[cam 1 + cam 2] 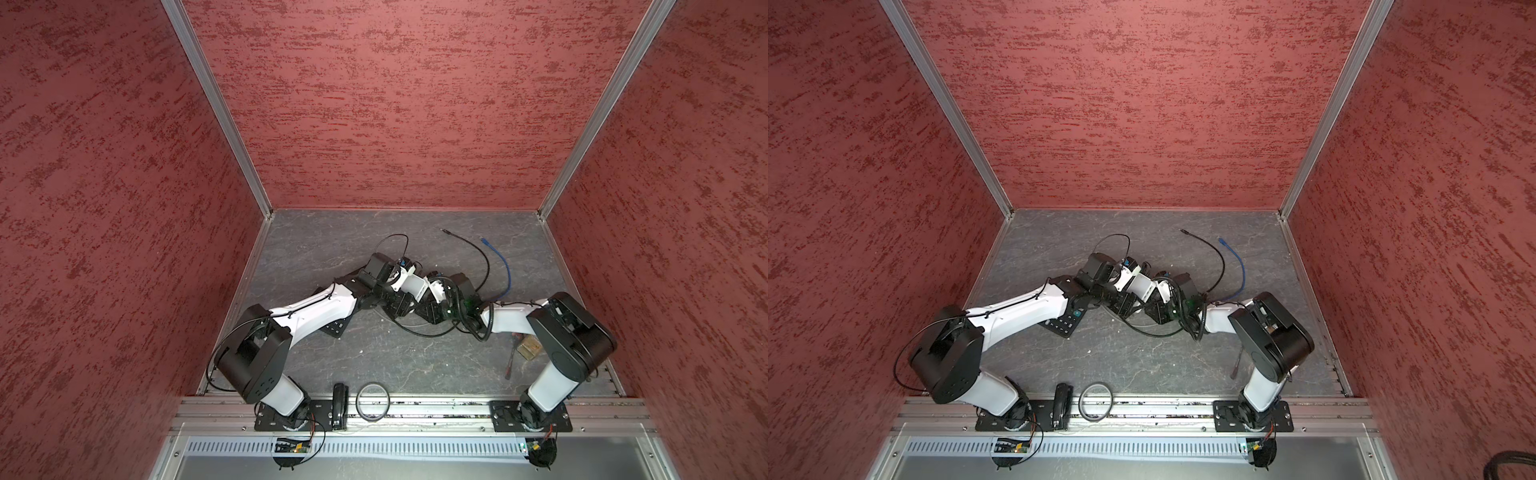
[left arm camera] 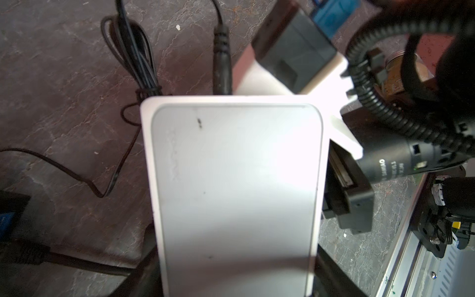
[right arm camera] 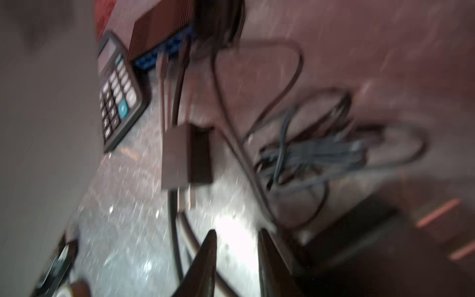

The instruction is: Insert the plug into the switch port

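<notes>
The white switch (image 2: 231, 180) fills the left wrist view, and my left gripper (image 2: 235, 270) is shut on its two long sides. A black barrel plug (image 2: 222, 64) stands at the switch's far edge; its tip is hidden behind that edge. My right gripper (image 3: 237, 244) is open, with only bare table between its fingers and a black cable beside one of them. Its dark finger (image 2: 295, 56) hangs just beyond the switch, close to the plug. In both top views the two grippers meet mid-table around the switch (image 1: 410, 286).
A calculator (image 1: 336, 326) lies under the left arm. A black power adapter (image 3: 187, 156) and a bundled cable (image 3: 321, 154) lie ahead of the right gripper. A loose blue cable (image 1: 500, 266), a screwdriver (image 1: 510, 361), a stapler (image 1: 340, 405) and a ring (image 1: 374, 401) lie around.
</notes>
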You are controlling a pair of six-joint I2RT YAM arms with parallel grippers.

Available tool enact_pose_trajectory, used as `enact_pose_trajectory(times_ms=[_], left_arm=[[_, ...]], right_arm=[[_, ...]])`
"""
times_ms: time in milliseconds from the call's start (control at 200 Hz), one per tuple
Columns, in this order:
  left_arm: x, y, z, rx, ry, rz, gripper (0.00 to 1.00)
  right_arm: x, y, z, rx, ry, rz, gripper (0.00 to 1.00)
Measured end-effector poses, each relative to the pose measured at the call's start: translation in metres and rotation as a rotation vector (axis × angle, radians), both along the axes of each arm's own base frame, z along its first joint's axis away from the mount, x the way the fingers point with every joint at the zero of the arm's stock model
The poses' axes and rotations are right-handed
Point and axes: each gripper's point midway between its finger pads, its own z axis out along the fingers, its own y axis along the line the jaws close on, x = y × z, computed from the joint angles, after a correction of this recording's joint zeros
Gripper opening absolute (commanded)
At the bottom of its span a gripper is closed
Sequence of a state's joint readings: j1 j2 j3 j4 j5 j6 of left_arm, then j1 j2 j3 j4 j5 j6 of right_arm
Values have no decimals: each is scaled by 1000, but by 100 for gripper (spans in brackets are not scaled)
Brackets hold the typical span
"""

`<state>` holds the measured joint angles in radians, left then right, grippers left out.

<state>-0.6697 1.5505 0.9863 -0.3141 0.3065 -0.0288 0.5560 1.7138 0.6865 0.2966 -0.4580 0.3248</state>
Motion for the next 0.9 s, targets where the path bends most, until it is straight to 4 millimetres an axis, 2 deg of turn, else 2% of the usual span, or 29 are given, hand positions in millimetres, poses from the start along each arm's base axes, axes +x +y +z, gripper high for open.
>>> enact_pose_trajectory(times_ms=[165,281,351,526,671,801,897], left_arm=[[1,-2,-2,6,-2,-8,14],[4,-5,-9,22,5,-20,14],[7,-8,-15,39,10,-27,14],[18,-21,-25,90,11,-39,14],[22,-27,-43,151,38,-51,14],[17,-32,-56,194,57,-71,14],[13,-31,-59,213,65,-77,14]], right_arm=[[35,-6,2,-15,-30,-67,31],[56,-14,-7,-50,-36,-110,32],[65,-20,-14,-77,-33,-126,33],[85,-41,-12,-146,-65,-148,35],[80,-61,-9,-225,-87,-117,35],[68,-72,22,-194,-154,-99,36],[71,-79,43,-179,-203,-112,36]])
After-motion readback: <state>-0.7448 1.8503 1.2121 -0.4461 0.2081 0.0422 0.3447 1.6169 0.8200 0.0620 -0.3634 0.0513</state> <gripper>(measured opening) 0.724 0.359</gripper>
